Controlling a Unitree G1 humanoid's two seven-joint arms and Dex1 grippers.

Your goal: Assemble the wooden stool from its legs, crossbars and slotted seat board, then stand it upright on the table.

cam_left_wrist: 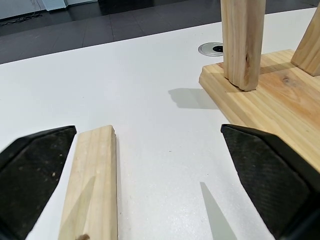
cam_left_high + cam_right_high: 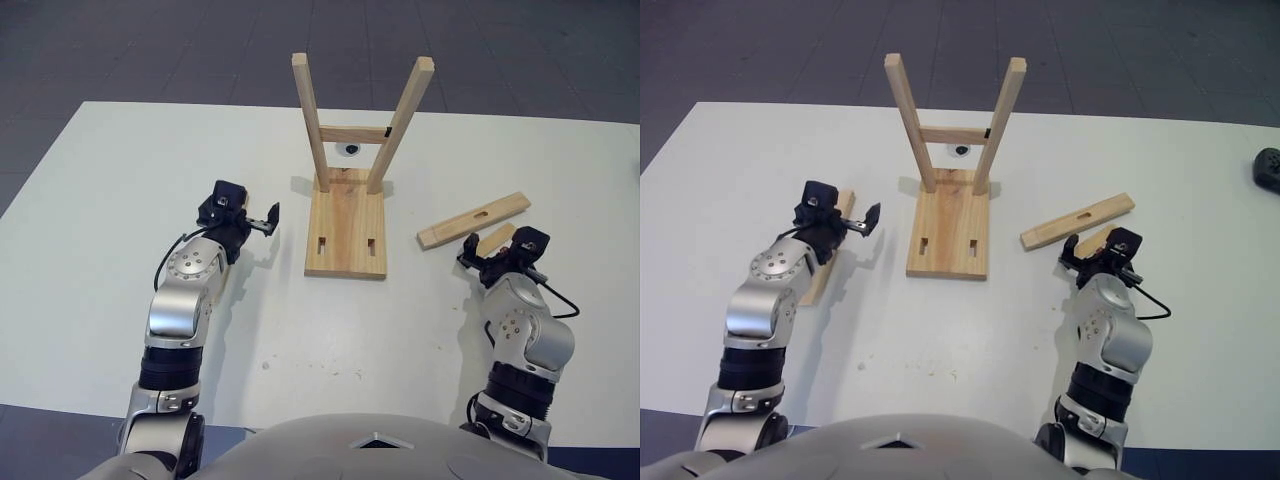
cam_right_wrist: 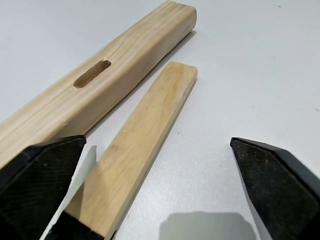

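The slotted seat board (image 2: 345,235) lies flat mid-table. Two legs (image 2: 310,115) stand upright in its far slots, joined by a crossbar (image 2: 352,133). My left gripper (image 2: 262,222) hangs open just left of the board. A loose leg (image 2: 818,280) lies under that arm. In the left wrist view its end (image 1: 92,185) sits between the open fingers, close to one pad (image 1: 35,170). On the right lies a slotted leg (image 2: 473,220), with a short crossbar (image 2: 495,240) beside it. My right gripper (image 2: 480,255) is open over the crossbar (image 3: 140,150), next to the slotted leg (image 3: 100,95).
A round cable hole (image 2: 351,149) sits in the white table (image 2: 120,180) behind the standing legs. A dark object (image 2: 1268,165) rests at the table's right edge. Dark floor lies beyond the far edge.
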